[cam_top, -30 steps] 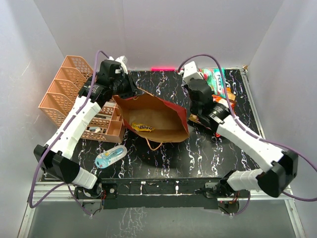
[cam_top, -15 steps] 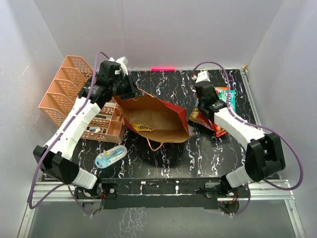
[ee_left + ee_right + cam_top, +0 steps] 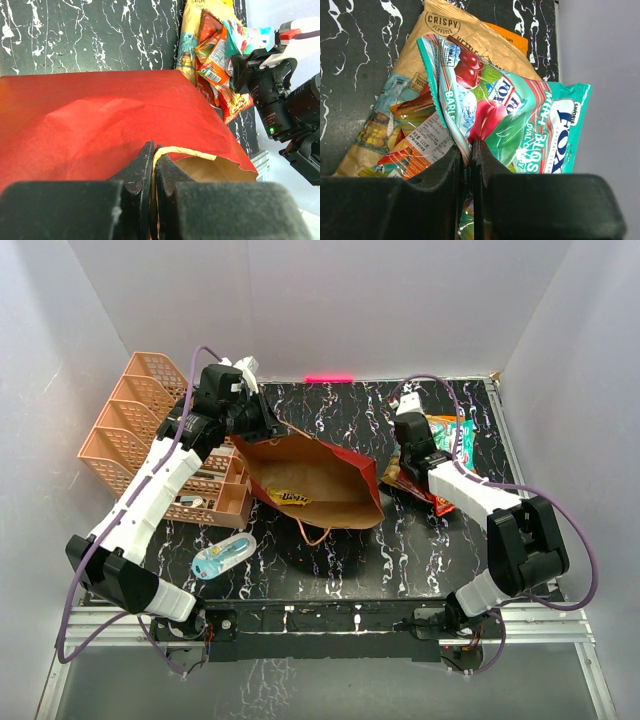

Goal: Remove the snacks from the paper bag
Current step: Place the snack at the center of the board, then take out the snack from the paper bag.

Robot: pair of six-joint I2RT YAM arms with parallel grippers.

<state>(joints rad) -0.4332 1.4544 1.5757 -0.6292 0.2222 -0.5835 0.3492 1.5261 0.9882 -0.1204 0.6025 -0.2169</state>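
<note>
Black white-veined marble worktop [image 3: 400, 540]. A large paper gift bag [image 3: 320, 475], red outside and kraft inside, sits dead centre, lying open toward the overhead camera. The pink plastic basket organizer [image 3: 130, 430] at 9 o'clock is not involved.

Left claw [image 3: 152, 150] is pinched tight on the bag's cord handle at its 11 o'clock corner, propping the mouth open. I'd leave that grip alone, since it's my access.

A glossy snack pile [image 3: 440, 455] lies on the worktop at 3 o'clock of the bag, just beside it. I can't tell if they touch. Right claw [image 3: 468, 150] is over the pile, jaws nearly together on the sealed edge of a teal-and-red crinkly foil candy pack [image 3: 520, 115]. That pack lies over a tan-gold chip bag [image 3: 465, 40] and orange packets.

My read is that this is the drop-off. To do it well:
- Open the jaws fully before lifting.
- Pull straight up so the foil doesn't snag and drag the heap.
- Put nothing nearer the worktop's 3 o'clock edge, because glossy packs slide.

Next target is a small yellow-brown M&M's pack [image 3: 293, 498], flat on the kraft floor toward the bag's 7 o'clock side. I see nothing else inside, so I judge it the last one. For a flat pack on paper I'd come in low, pinch an end seam and avoid the bag wall.
</note>
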